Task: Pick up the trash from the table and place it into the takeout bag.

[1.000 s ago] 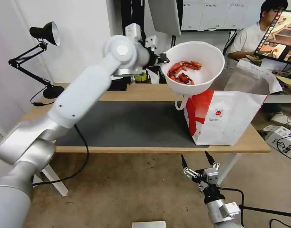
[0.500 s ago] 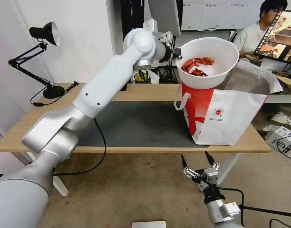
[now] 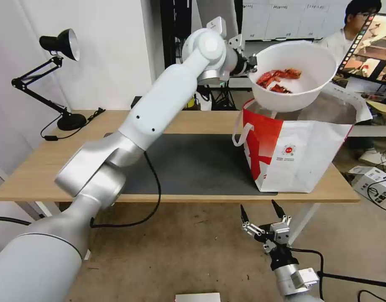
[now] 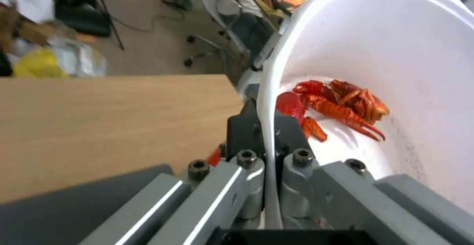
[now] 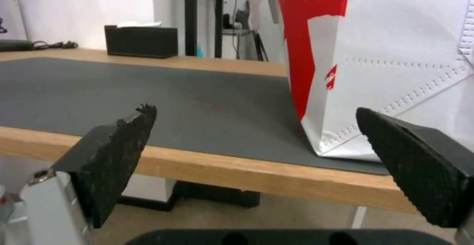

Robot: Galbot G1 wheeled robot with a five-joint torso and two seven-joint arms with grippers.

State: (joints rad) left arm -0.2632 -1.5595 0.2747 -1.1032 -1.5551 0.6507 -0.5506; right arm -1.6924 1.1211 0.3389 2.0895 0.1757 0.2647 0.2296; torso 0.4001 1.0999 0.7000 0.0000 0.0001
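Desk lamp (image 3: 61, 44) at 10 o'clock in the head view, clear of the work. Light-wood table (image 3: 42, 159) carries the dark grey mat (image 3: 189, 163); no loose trash visible on either. A black tissue box (image 5: 140, 36) sits at the table's far edge in the right wrist view.

Left arm reaches up and across toward 1 o'clock. Left gripper (image 4: 266, 141) is clamped on the rim of the white bowl (image 3: 293, 75): one finger inside the wall, one outside, the thin edge pinched between them. An edge grip leaves the mouth of the bowl free and keeps the red shellfish scraps (image 3: 280, 79) unobstructed. The bowl hangs in the air above the open top of the takeout bag (image 3: 302, 155), not touching it as far as I can tell. Its mouth faces upward, slightly tilted toward the camera; the scraps lie heaped on the gripper side. Judged step: carrying over the bag, release not yet made.

Bag stands upright at 3 o'clock on the mat's right end, foil lining showing.

Right gripper (image 3: 262, 214) is parked at 5 o'clock below the table's front edge, fingers spread wide, holding nothing.
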